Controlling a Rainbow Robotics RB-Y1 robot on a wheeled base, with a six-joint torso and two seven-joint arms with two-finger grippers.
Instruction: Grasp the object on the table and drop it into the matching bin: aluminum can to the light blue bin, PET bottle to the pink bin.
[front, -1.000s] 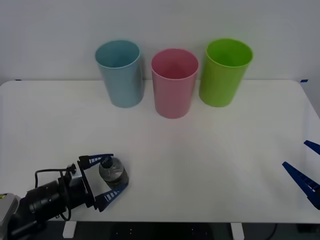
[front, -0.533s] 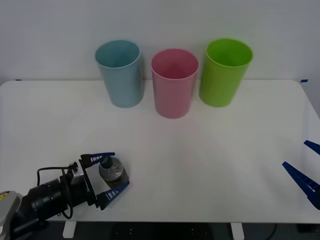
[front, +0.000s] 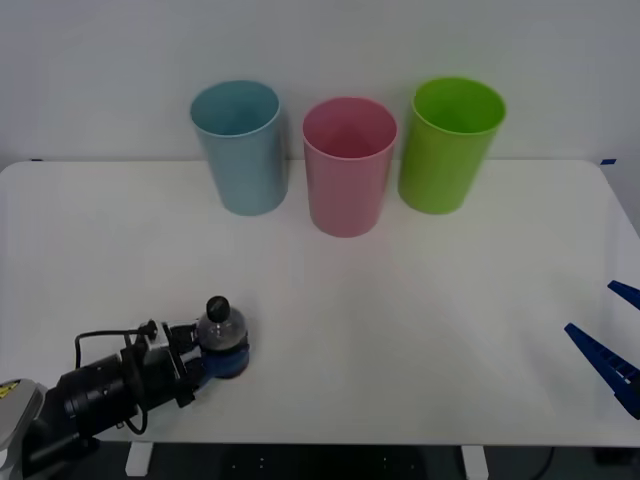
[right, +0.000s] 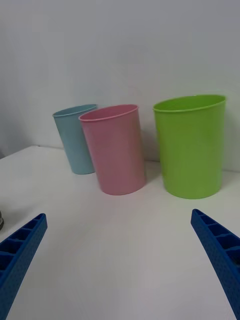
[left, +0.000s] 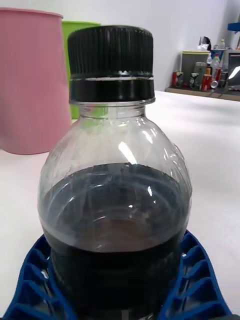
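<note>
The little bottle (front: 222, 330) stands upright near the front left corner of the white surface (front: 420, 300). It has a black cap on top and dark drink in its bottom half. The left claw (front: 218, 358) is wrapped around the bottle's lower part, with its blue fingers (left: 197, 277) pressed against both sides. It is grasping the bottle low down, I think because the fat bottom is easier to hug than the thin neck. That way the bottle should not tip when it gets lifted.

Far across the surface, by the wall, three tall bins stand in a row. The light blue bin (front: 240, 147) is on the left, the pink bin (front: 349, 165) is in the middle, and a green bin (front: 449, 143) is on the right. They stand close together but not touching, with their open tops facing up so things can fall in.

This is a plastic bottle, so I think it belongs in the pink one. The bottle is well apart from the bins, so the arm has a long reach to make, and it will need to go up above the pink rim first.

The right claw (front: 608, 336) waits at the right edge of the surface. Its fingers are spread wide with nothing between them, out of the way.
</note>
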